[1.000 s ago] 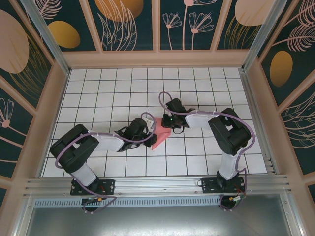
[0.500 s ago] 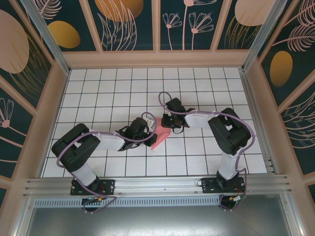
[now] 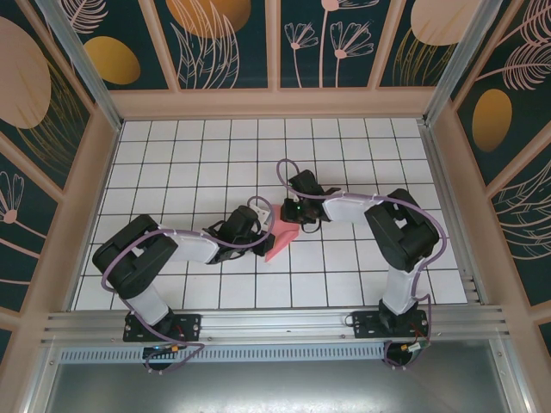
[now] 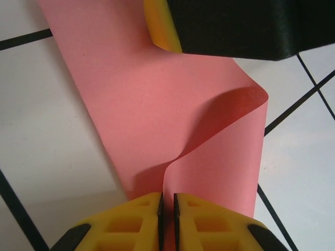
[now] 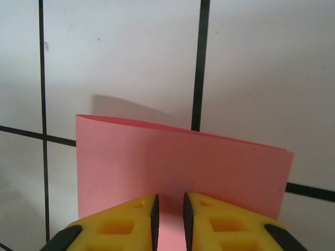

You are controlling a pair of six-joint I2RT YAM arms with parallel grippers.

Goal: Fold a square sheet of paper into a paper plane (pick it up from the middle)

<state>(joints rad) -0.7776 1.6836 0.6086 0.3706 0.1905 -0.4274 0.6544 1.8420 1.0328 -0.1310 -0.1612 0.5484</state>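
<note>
The square sheet of paper (image 3: 277, 243) is pink and folded over, lying on the white tiles between my two grippers. In the left wrist view the paper (image 4: 157, 104) bulges up in a curl, and its raised edge runs into my left gripper (image 4: 167, 201), which is partly open. A finger of the right gripper (image 4: 230, 26) shows black and yellow at the sheet's far end. My right gripper (image 5: 168, 201) stands over the folded paper (image 5: 183, 162) with a narrow gap between its jaws and pink visible through it. From above, the left gripper (image 3: 267, 229) and the right gripper (image 3: 289, 224) nearly meet. A paper plane is out of view.
The white grid-tiled table (image 3: 189, 163) is fenced by tall wood-framed walls at the back and both sides. A metal rail (image 3: 275, 323) runs along the near edge by the arm bases. Both arms stretch inward over the middle tiles.
The right gripper's jaws have parted a little. Both arms and the sheet have stayed almost where they were.
</note>
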